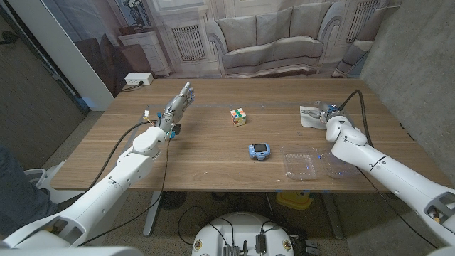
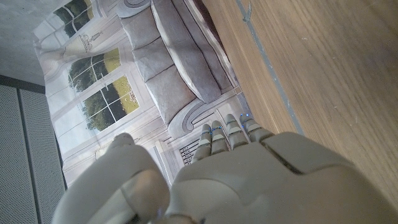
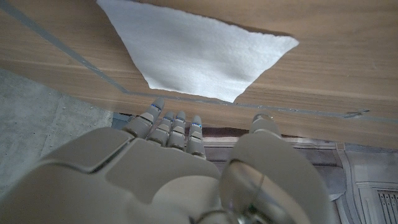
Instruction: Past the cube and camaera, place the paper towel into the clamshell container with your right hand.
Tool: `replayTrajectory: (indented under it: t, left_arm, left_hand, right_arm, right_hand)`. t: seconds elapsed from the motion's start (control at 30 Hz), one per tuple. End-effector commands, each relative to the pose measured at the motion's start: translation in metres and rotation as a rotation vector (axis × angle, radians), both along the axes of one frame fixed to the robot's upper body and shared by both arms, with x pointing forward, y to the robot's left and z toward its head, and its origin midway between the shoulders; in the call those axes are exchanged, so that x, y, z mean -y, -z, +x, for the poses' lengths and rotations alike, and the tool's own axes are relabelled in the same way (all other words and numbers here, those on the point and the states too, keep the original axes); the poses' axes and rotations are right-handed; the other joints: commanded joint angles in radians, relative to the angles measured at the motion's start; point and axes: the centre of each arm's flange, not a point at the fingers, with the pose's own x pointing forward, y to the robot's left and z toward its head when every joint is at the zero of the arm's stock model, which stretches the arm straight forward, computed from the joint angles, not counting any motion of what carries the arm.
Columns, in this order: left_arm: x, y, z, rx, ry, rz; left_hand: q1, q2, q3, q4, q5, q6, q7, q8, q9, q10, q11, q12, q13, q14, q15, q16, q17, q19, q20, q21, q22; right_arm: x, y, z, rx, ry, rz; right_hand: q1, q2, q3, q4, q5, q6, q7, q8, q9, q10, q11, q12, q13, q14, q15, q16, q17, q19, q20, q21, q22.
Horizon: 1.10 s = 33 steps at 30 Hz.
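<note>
A white paper towel lies on the wooden table at its far right, and shows as a torn-edged sheet in the right wrist view. My right hand hovers right beside it, fingers reaching toward the sheet and holding nothing. The clear clamshell container lies open near the front right edge. A multicoloured cube sits mid-table, with a small blue camera in front of it. My left hand is raised at the far left, fingers straight and empty.
A printed backdrop of a sofa hangs behind the table. A white box sits on the table at the back left. A person's leg shows at the picture's left edge. A concrete wall stands to the right.
</note>
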Motion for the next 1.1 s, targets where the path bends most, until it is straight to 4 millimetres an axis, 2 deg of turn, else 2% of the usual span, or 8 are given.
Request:
replayTrajectory:
  t: [0.03, 0.73, 1.1]
  left_arm:
    - [0.0008, 0.0022, 0.0001, -0.009, -0.006, -0.003]
    - [0.0046, 0.0001, 0.0044, -0.012, -0.005, -0.002]
    - [0.0063, -0.0005, 0.0056, -0.018, -0.003, 0.003]
  left_hand:
    - [0.005, 0.005, -0.008, 0.003, -0.001, 0.011, 0.002, -0.003, 0.001, 0.001, -0.002, 0.001, 0.004, 0.002, -0.004, -0.001, 0.003, -0.007, -0.009, -0.002, 0.003]
    - [0.006, 0.006, -0.011, 0.003, -0.002, 0.013, 0.002, -0.002, 0.001, 0.001, -0.001, 0.001, 0.004, 0.0, -0.002, -0.002, 0.003, -0.008, -0.008, -0.002, 0.003]
    - [0.006, 0.007, -0.014, 0.003, -0.003, 0.016, 0.002, -0.001, 0.001, 0.002, -0.001, 0.001, 0.004, -0.001, -0.001, -0.002, 0.003, -0.009, -0.007, -0.002, 0.003]
  right_arm:
    - [0.0002, 0.0045, 0.0078, -0.035, -0.004, 0.008]
    - [0.0038, 0.0089, 0.0117, -0.052, 0.016, 0.004]
    - [0.0044, 0.0122, 0.0145, -0.061, 0.039, -0.012]
  right_hand:
    - [0.008, 0.005, 0.001, -0.008, 0.006, -0.002, 0.0, 0.001, 0.003, -0.006, 0.003, -0.004, 0.002, 0.001, -0.002, -0.002, 0.002, 0.013, -0.028, -0.001, 0.006]
    - [0.023, 0.011, 0.007, -0.016, 0.007, -0.003, -0.002, 0.002, 0.004, -0.006, 0.002, -0.003, 0.002, 0.001, 0.0, -0.002, 0.002, 0.014, -0.022, -0.007, 0.006]
    - [0.068, 0.026, 0.027, -0.042, 0.011, -0.007, -0.005, 0.003, 0.004, -0.013, -0.001, -0.004, 0.002, -0.003, -0.002, -0.004, 0.001, 0.01, -0.019, -0.018, 0.006]
